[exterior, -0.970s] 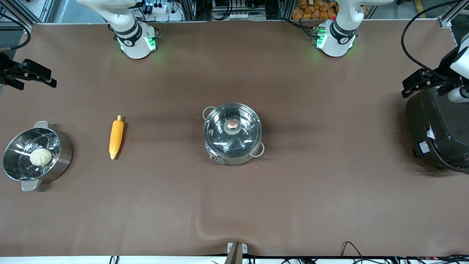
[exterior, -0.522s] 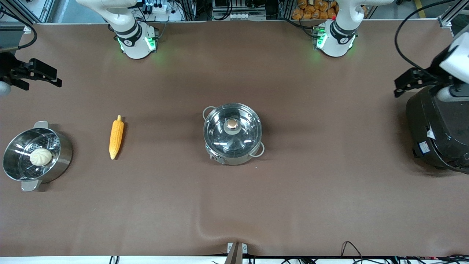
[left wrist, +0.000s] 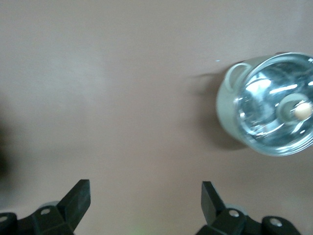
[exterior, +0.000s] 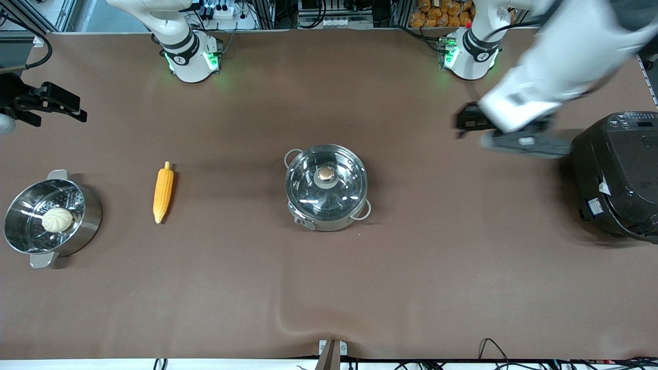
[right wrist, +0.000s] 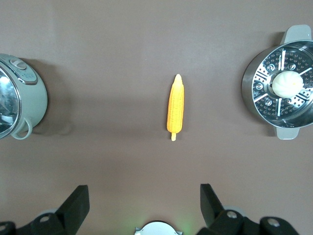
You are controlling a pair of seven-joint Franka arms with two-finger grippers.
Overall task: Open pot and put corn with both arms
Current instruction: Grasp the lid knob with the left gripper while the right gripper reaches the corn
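The pot (exterior: 327, 187) sits mid-surface with its lid (exterior: 326, 184) on, knob (exterior: 325, 174) up, so it has yet to be opened; the corn (exterior: 163, 192) lies flat on the bare surface (exterior: 329, 288) toward the right arm's end, between the pot and the steamer (exterior: 51, 218) holding a bun (exterior: 57, 219).

The left pincer (exterior: 470, 122) hangs over open surface between the cooker (exterior: 617, 174) and the pot, fingers spread wide in its wrist view with nothing between them (left wrist: 142, 200). The pot shows ahead of it and off to one side (left wrist: 268, 104), not yet under the fingers, which suits an approach toward the knob.

The right pincer (exterior: 56, 105) hovers at the right arm's end, above the steamer's part of the surface, fingers likewise wide apart and empty (right wrist: 144, 203). The corn lies ahead of it, centred between the fingers' line (right wrist: 175, 106), so it looks parked ready for the pick while the lid comes off first.

Against the earlier frames, the left arm has swung in from over the cooker toward the middle and is blurred with speed; the right pincer has barely shifted. Pot, corn, steamer and bun have not moved.
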